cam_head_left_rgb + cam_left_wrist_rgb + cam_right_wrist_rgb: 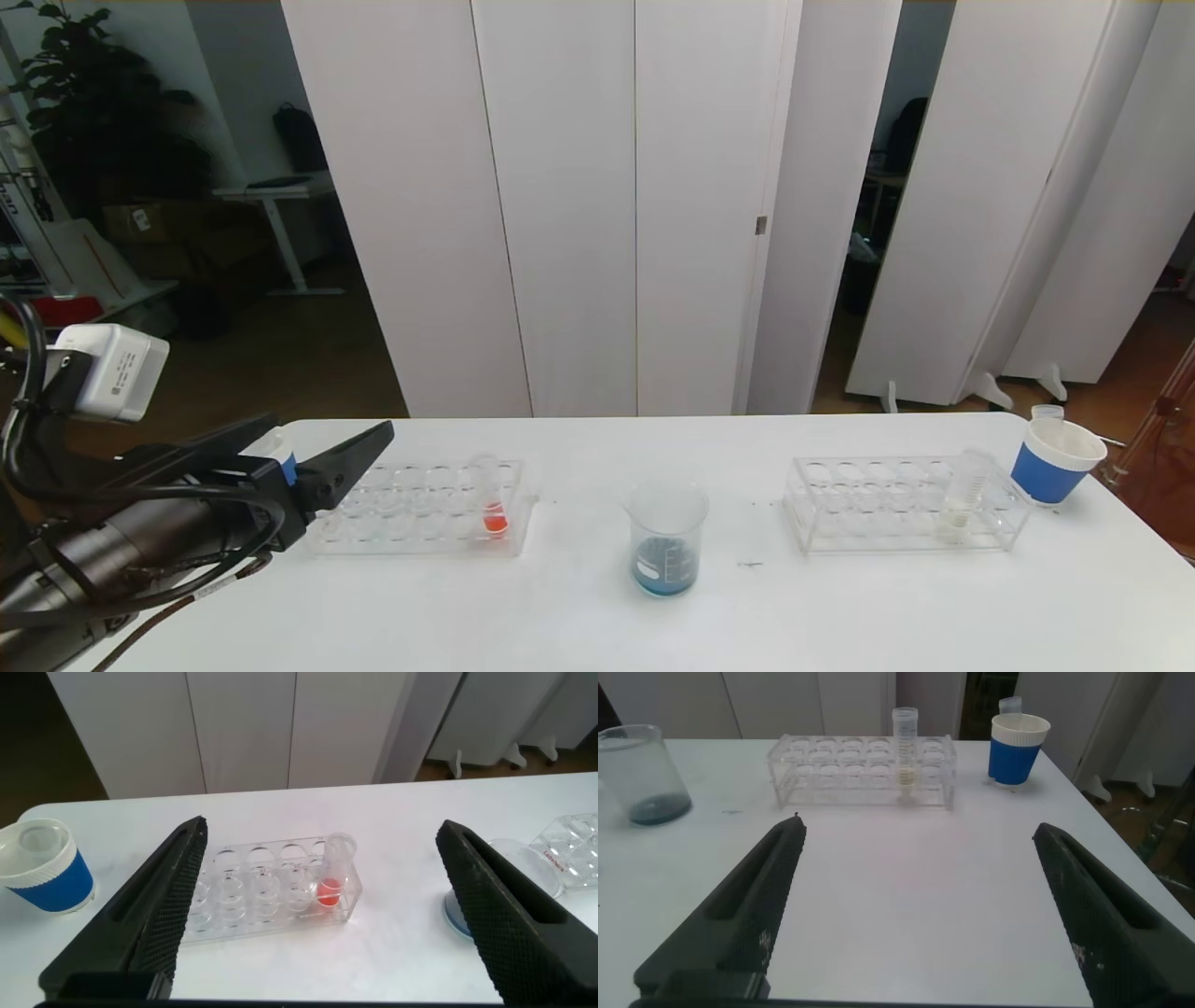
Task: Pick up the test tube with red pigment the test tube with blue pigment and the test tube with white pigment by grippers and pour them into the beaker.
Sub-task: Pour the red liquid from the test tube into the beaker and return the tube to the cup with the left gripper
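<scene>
White table (pixel 597 625) carries all items; the beaker (pixel 666 539) serves as reference, standing near the table's middle. It is upright and holds a shallow layer of blue liquid at the bottom.

Left arm: enters at the near left corner, well to the left of the beaker. The left gripper (pixel 322 453) hangs over the left end of the left rack, jaws spread wide, nothing between them.

Left rack (pixel 420 509): clear plastic, well to the left of the beaker. One tube with red pigment (pixel 490 504) stands upright in a hole at the rack end nearer the beaker; the orange-red liquid fills only its bottom.

Right rack (pixel 901 504): clear plastic, well to the right of the beaker. The test tube with white pigment (pixel 962 504) stands upright in it, toward the end farther from the beaker, pale cream liquid low in the tube.

Right paper cup (pixel 1053 460): blue and white, just beyond the right rack's far end. Left paper cup (pixel 42 868): same pattern, beyond the left rack, farthest from the beaker.

Right gripper (pixel 915 915): seen from its own wrist camera only, above bare table on the beaker's right, short of the right rack; jaws fully apart, empty.
</scene>
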Controlling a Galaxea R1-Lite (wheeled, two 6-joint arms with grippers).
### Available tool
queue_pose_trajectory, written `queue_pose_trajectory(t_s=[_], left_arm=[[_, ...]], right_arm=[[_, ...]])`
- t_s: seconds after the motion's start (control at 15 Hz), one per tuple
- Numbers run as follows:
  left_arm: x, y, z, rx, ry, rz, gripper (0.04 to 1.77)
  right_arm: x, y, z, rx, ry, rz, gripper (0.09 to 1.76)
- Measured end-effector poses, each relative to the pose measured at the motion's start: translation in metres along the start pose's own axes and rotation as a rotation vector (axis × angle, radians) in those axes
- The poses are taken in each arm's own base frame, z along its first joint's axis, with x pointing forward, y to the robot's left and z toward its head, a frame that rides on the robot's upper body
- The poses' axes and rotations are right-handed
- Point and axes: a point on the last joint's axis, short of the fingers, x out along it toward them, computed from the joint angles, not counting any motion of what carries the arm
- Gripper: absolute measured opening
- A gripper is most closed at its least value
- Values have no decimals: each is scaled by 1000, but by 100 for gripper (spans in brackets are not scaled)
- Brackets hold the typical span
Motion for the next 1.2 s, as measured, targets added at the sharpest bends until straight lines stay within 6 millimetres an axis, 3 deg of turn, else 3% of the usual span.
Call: queue_pose_trajectory(t_s=[0.6,1.2], left_arm=[[31,-10,-46,-43,131,-43,175],[57,-14,-66,-36,172,-48,175]], right_arm=[[0,0,0,0,0,0,175],[0,0,0,0,0,0,175]])
